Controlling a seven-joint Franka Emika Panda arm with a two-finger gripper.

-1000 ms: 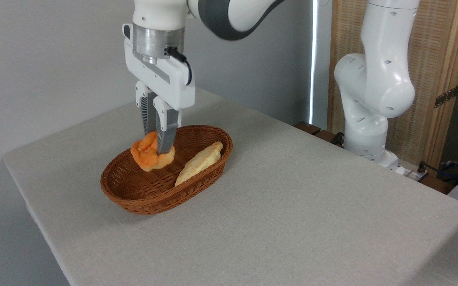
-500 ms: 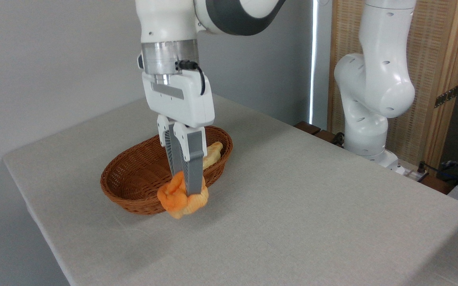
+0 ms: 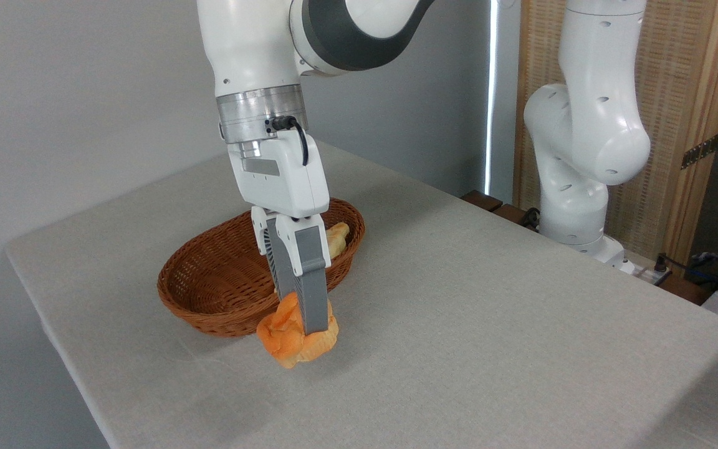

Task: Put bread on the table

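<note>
The bread (image 3: 293, 340), a small orange lobed bun, hangs just above the table (image 3: 459, 324) in front of the wicker basket (image 3: 209, 293). My gripper (image 3: 305, 318) points down and is opening to let go of the bun, its grey fingers (image 3: 310, 280) still at the top. The bun's lower tip is close to the cloth, and whether it touches cannot be told.
A long pale loaf (image 3: 336, 238) lies in the basket, mostly hidden behind my fingers. The arm's white base (image 3: 583, 156) stands off the table's far right edge. The table's left edge (image 3: 53, 324) drops away near the basket.
The bun was lifted out of the basket, carried forward over its rim, and has since lowered a little and shifted slightly right toward the cloth.
</note>
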